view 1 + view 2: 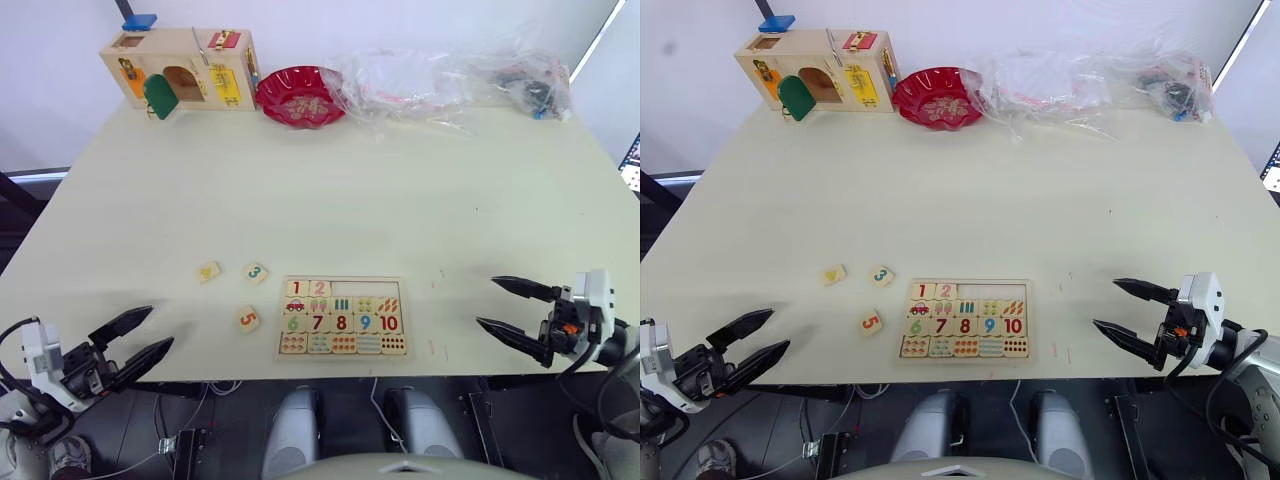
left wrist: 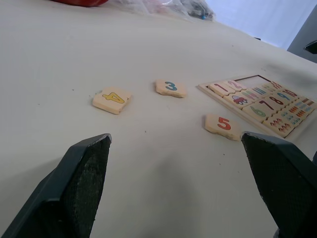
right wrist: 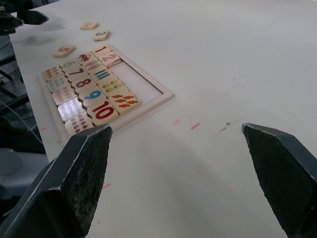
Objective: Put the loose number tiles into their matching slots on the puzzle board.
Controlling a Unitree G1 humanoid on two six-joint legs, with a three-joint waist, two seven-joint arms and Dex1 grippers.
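Note:
The puzzle board [image 1: 391, 279] lies near the table's front edge, between my two grippers. Its top row holds the red 1 [image 1: 297, 288] and red 2 [image 1: 320, 288] tiles, with bare matching slots [image 1: 365, 289] to their right. Three loose number tiles lie left of the board: yellow 4 [image 1: 208, 271], green 3 [image 1: 255, 272] and red 5 [image 1: 248, 319]. My left gripper [image 1: 160, 327] is open and empty at the front left edge, short of the 5 tile [image 2: 223, 125]. On the right of the board [image 3: 163, 91], my right gripper [image 1: 486, 301] is also open and empty.
At the back of the table stand a wooden latch box [image 1: 180, 68] with coloured doors, a red bowl [image 1: 300, 97] and crumpled clear plastic bags [image 1: 450, 75]. The table's front edge runs just below the board.

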